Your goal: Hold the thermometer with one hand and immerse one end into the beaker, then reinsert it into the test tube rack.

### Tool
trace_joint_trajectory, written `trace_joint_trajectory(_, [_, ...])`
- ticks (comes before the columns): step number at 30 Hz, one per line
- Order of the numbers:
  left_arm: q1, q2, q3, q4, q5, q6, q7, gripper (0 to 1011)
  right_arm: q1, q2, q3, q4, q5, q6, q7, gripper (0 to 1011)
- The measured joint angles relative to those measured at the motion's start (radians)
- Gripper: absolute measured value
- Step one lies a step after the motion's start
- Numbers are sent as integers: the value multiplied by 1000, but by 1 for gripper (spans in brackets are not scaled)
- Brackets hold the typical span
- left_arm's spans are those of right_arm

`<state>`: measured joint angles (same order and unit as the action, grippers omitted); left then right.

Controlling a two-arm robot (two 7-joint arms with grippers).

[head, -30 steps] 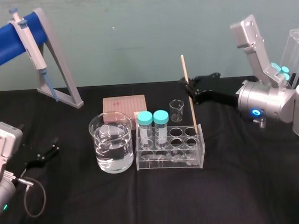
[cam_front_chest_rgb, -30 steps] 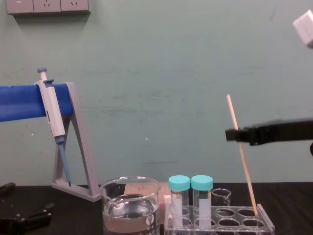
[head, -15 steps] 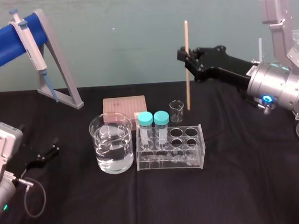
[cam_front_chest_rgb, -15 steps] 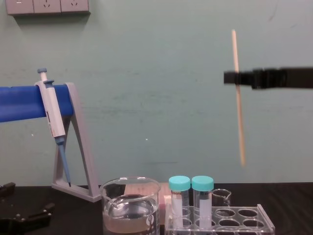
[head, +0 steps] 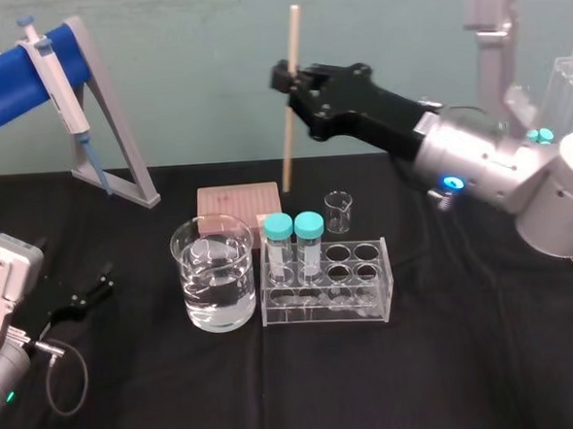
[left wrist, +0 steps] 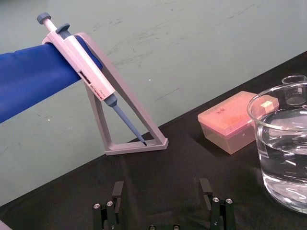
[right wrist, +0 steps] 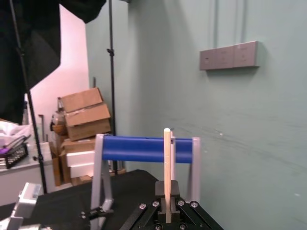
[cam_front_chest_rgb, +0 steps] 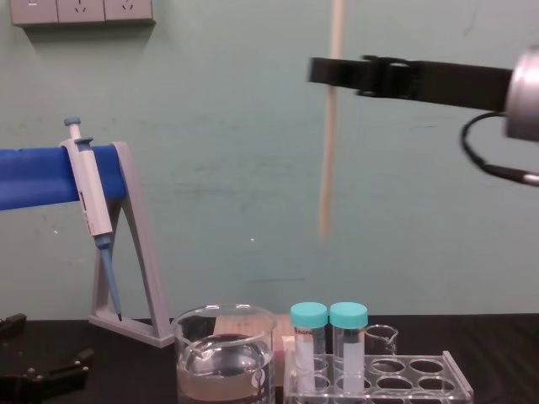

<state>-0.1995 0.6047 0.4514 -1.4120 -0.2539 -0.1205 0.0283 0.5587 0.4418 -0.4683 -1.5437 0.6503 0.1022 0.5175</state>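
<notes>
The thermometer (head: 290,136) is a thin cream rod hanging nearly upright in the air, and my right gripper (head: 293,78) is shut on its upper part. In the chest view the thermometer (cam_front_chest_rgb: 328,151) ends high above the table, over the capped tubes, with the right gripper (cam_front_chest_rgb: 324,71) crossing it. The right wrist view shows the thermometer (right wrist: 167,163) rising from the right gripper (right wrist: 167,211). The beaker (head: 214,272), half full of clear liquid, stands left of the test tube rack (head: 322,311). My left gripper (left wrist: 162,191) rests open on the table at the left.
Two teal-capped tubes (head: 294,241) stand in the rack's left holes. A tiny clear beaker (head: 339,211) and a pink tip box (head: 237,200) lie behind. A grey A-frame stand (head: 116,137) with a blue bar and a pipette (head: 54,78) fills the back left.
The right gripper lifted the thermometer out of the rack's right end, then carried it up and to the left, toward the space above the beaker. The left arm stayed still.
</notes>
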Motion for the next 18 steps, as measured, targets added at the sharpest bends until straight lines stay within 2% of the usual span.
trace_joint_trajectory(8, [0, 0, 0, 0, 0, 0, 0, 1004, 53, -82, -59, 101, -5, -5, 13, 54])
trace_joint_trajectory(18, [0, 0, 0, 0, 0, 0, 0, 1004, 92, -146, -98, 204, 9, -5, 42, 53])
